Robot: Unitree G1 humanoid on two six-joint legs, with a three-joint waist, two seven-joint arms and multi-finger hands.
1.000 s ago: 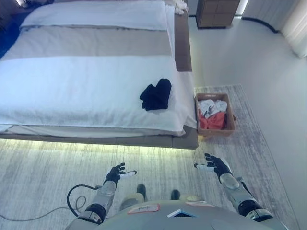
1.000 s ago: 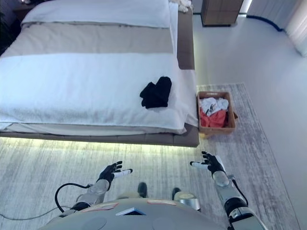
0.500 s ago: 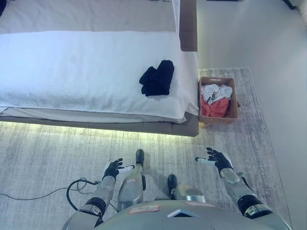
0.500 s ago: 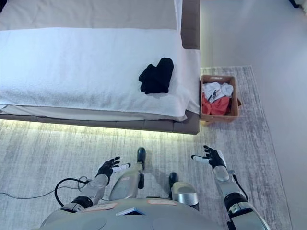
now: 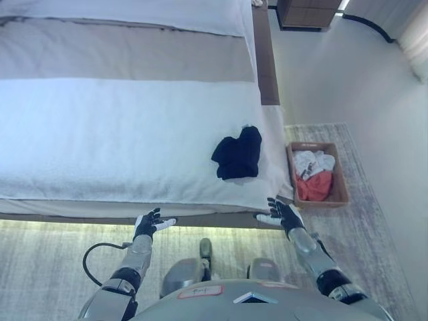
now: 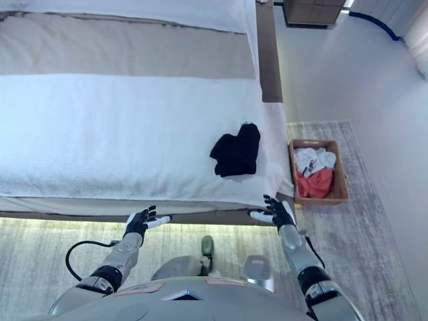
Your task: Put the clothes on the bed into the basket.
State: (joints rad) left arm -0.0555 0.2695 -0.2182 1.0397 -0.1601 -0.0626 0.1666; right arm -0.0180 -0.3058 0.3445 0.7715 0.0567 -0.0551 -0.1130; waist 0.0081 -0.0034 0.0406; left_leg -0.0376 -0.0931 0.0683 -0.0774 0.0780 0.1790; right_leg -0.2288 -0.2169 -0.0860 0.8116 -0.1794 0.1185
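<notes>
Clothes to be moved were a single dark bundle (image 5: 237,153) lying crumpled on the white cover of the bed (image 5: 120,134), close to the bed's right edge and a little back from its near edge. Note, working outward from your viewpoint: your left hand (image 5: 147,224) hung at about 7 o'clock in the view, over the lit strip at the foot of the bed frame, its fingers spread and nearly straight, with nothing in them. Your right hand (image 5: 282,214) hung at about 5 o'clock, level with the near right corner of the bed, fingers likewise spread and empty, with black tips pointing toward the bed. Neither hand touched the bed or the dark bundle; the bundle lay at roughly 11 o'clock from the right hand and at 1 o'clock from the left. You saw the grey patterned rug (image 5: 40,267) under both hands, running along the near side of the bed and on around its right side. On that rug, at 3 o'clock from the dark bundle and just beside the bed's right side, stood the brown basket (image 5: 338,175), already holding white cloth (image 5: 314,162) toward its far end and red cloth (image 5: 314,187) toward its near end. Beyond the basket, at 1 o'clock, a wooden cabinet (image 5: 309,12) stood against the far wall.
</notes>
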